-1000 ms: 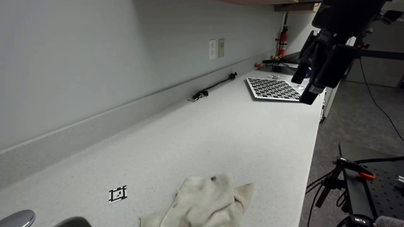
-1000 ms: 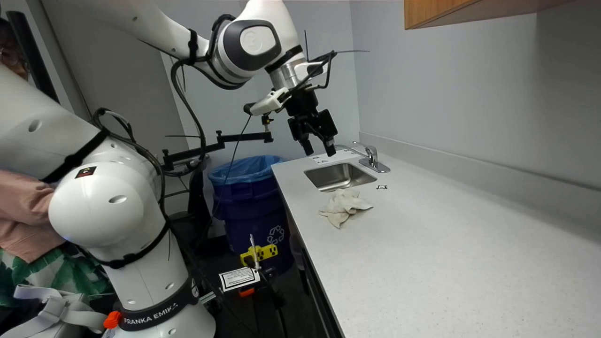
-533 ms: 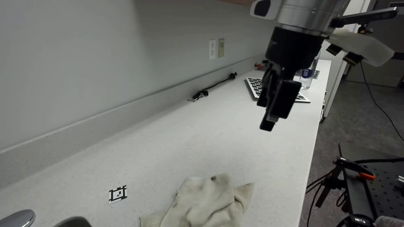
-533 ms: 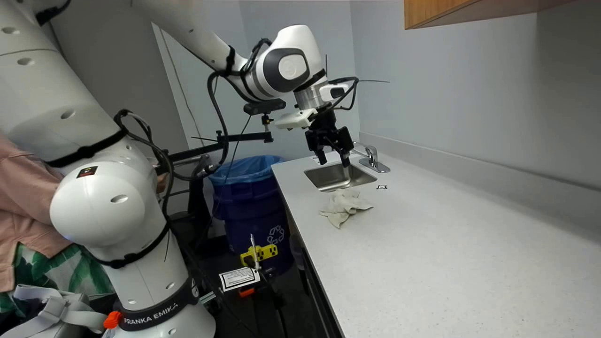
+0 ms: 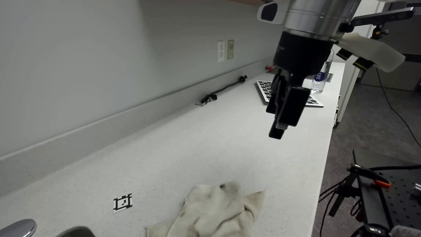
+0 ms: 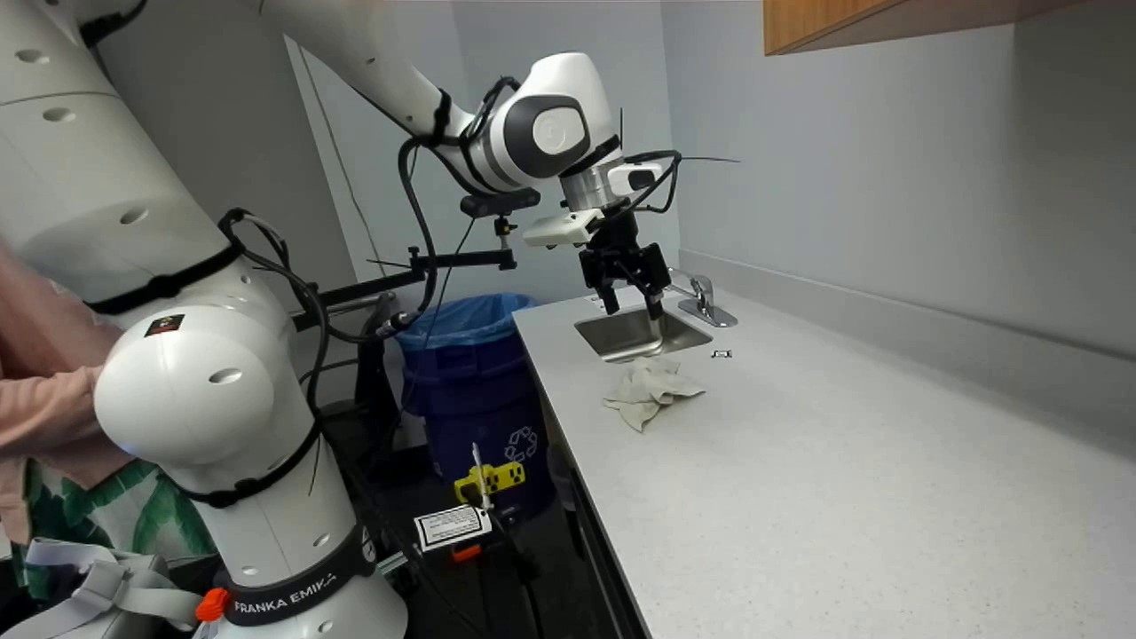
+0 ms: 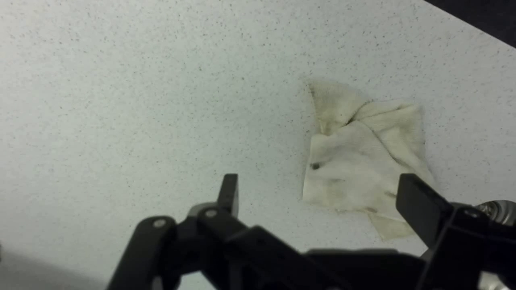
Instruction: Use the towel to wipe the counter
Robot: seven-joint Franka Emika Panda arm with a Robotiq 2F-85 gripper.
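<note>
The towel is a crumpled cream cloth with dark stains. It lies on the white speckled counter [image 5: 184,154] in both exterior views [image 5: 213,210] [image 6: 652,390]. My gripper [image 5: 273,121] is open and empty, in the air above the counter and apart from the towel; it also shows in an exterior view [image 6: 633,309]. In the wrist view my gripper [image 7: 318,177] has its fingers wide apart. The towel [image 7: 350,161] lies below, right of the middle, and the right finger [image 7: 421,209] covers part of its edge.
A steel sink [image 6: 612,335] and faucet [image 6: 706,306] stand beside the towel. A checkered board [image 5: 264,89], a bottle [image 5: 319,80] and a cabled clamp [image 5: 210,98] lie further along the counter. A wall runs behind. A wooden cabinet [image 6: 852,22] hangs above. A person [image 6: 53,399] stands behind the arm.
My gripper has come lower and moved over the counter, nearer the towel, mostly in the first half second. It has barely moved since. It stays open and the towel has not moved.
</note>
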